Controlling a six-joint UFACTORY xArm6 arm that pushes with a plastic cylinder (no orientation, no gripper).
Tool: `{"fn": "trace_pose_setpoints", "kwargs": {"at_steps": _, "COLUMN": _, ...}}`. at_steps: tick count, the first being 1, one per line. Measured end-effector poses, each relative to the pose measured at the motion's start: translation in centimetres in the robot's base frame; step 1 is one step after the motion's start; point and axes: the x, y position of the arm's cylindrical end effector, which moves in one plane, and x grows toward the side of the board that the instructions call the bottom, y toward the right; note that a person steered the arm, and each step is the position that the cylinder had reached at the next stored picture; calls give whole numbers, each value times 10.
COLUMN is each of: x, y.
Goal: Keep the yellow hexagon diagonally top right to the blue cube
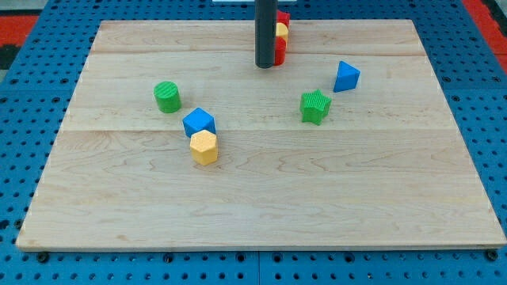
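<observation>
Seen in the single camera view: a pale wooden table [261, 198] on a blue pegboard surround [32, 95], with my tip [265, 66] resting near the view's top centre, just left of a cluster of red and yellow blocks [281, 36] partly hidden behind the rod; shapes there cannot be made out. No hand fitted, only the straight dark rod, so nothing to report as wide, narrow or holding. Well apart from my tip, toward the view's lower left: the small blue cube [199, 122], and touching it just below, slightly to the view's right, the yellow hexagonal block [204, 147]. Also present: a green cylinder [167, 96] to the cube's upper left, a green ridged block [315, 106] right of centre, and a blue triangular block [345, 76] beyond it. Judged as not yet done, since the hexagon sits under the cube rather than up and right of it. Best approached by circling round to the hexagon's lower left side without nudging the cube, pushing it out rightward first, then upward, stopping short of the green ridged block. No brands, labels or readable writing visible.
</observation>
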Motion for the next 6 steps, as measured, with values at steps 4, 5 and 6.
{"fn": "trace_pose_setpoints", "kwargs": {"at_steps": 4, "x": 246, "y": -113}}
{"fn": "trace_pose_setpoints", "kwargs": {"at_steps": 5, "x": 227, "y": -107}}
{"fn": "trace_pose_setpoints", "kwargs": {"at_steps": 6, "x": 211, "y": -95}}
